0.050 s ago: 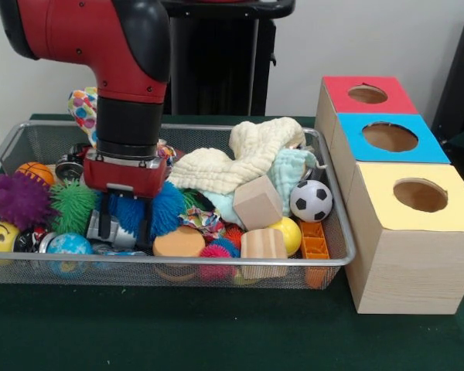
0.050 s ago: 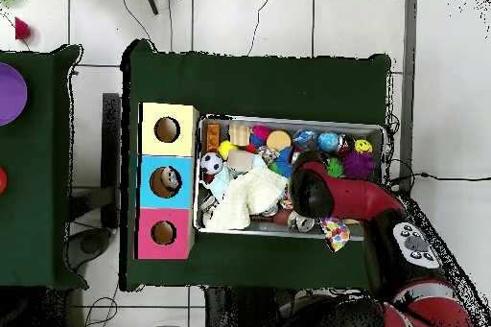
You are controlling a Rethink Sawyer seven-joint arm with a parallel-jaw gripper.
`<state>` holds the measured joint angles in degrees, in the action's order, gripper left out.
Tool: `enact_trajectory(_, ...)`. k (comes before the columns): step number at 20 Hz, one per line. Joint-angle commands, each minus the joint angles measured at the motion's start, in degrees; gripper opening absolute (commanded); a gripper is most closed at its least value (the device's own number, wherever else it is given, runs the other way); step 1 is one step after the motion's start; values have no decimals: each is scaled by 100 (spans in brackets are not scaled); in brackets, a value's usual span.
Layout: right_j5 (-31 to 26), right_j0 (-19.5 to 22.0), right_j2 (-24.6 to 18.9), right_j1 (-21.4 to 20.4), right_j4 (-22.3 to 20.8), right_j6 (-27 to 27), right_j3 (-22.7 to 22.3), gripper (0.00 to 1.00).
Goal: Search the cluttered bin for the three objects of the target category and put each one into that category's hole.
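Note:
My gripper (image 1: 124, 234) reaches down into the left part of the wire bin (image 1: 336, 263). It is open, with its black fingers (image 1: 103, 226) set apart among the clutter. They straddle a silvery thing (image 1: 116, 230) in front of a blue spiky ball (image 1: 164, 207). A green spiky ball (image 1: 72, 205) lies just to the left. Three boxes stand right of the bin, each with a round hole: red (image 1: 371, 104), blue (image 1: 394, 151) and yellow (image 1: 394, 212). In the overhead view the arm (image 2: 326, 194) hides the gripper.
The bin also holds a purple spiky ball (image 1: 15, 199), a smiley ball (image 1: 0, 236), a globe ball (image 1: 68, 246), an orange disc (image 1: 178, 243), a wooden cube (image 1: 257, 202), a wooden block (image 1: 263, 246), a soccer ball (image 1: 311, 201), an orange brick (image 1: 313, 241) and cream cloths (image 1: 240, 158).

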<state>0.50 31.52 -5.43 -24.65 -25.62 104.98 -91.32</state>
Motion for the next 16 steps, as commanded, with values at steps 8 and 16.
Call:
enact_trajectory(8,716,-8,-16,112,473,1269,-249,100)
enact_trajectory(16,1126,-116,0,438,799,1307,-212,100)
